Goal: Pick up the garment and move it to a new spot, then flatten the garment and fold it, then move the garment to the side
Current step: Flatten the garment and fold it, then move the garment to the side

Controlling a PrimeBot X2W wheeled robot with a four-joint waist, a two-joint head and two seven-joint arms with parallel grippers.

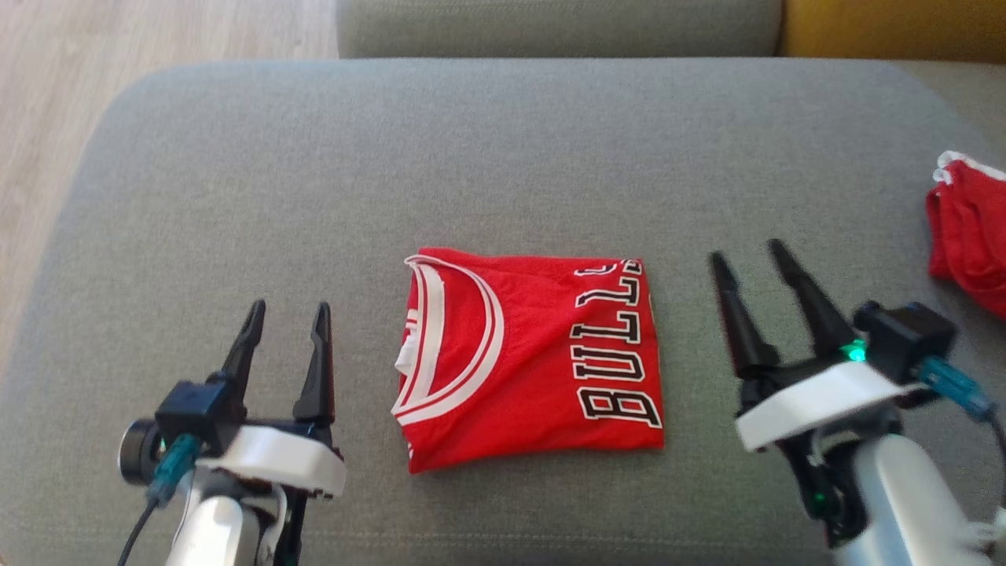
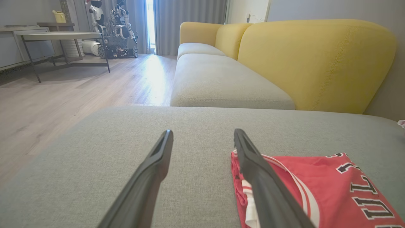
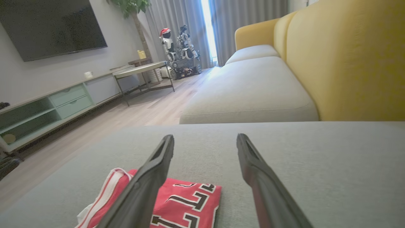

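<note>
Left gripper (image 1: 290,304): wide, empty | right gripper (image 1: 746,249): wide, tilted left | folded garment (image 1: 526,354) between

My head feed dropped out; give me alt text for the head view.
A folded red jersey lies on a grey cushion between the left gripper and right gripper, both open and clear of it. More red cloth sits at the right edge.

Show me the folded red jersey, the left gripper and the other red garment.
folded red jersey (image 1: 528,363), head view, plain red fabric between neckline trim and lettering.
left gripper (image 1: 289,308), head view, midway between its two fingertips.
other red garment (image 1: 971,236), head view, red cloth at the right edge.
</note>
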